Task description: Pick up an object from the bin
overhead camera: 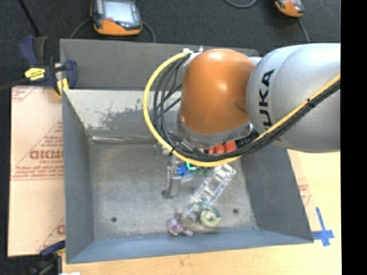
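Near front wall of bin (172, 251): small purple piece (178, 227), green-ringed disc (210, 217) just beside it. Clear plastic block (215, 187) behind, long axis diagonal up-right. Tool (171, 188) hangs just view-left of that block; opening can't tell. Likely needs a shift view-right.

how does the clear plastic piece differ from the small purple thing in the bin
The clear plastic piece is see-through, long and lies slanted; the small purple lumpy thing is opaque and compact. The clear piece is much larger. It lies nearer the middle of the grey bin; the purple thing sits by the near wall. Both lie loose on the bin floor.
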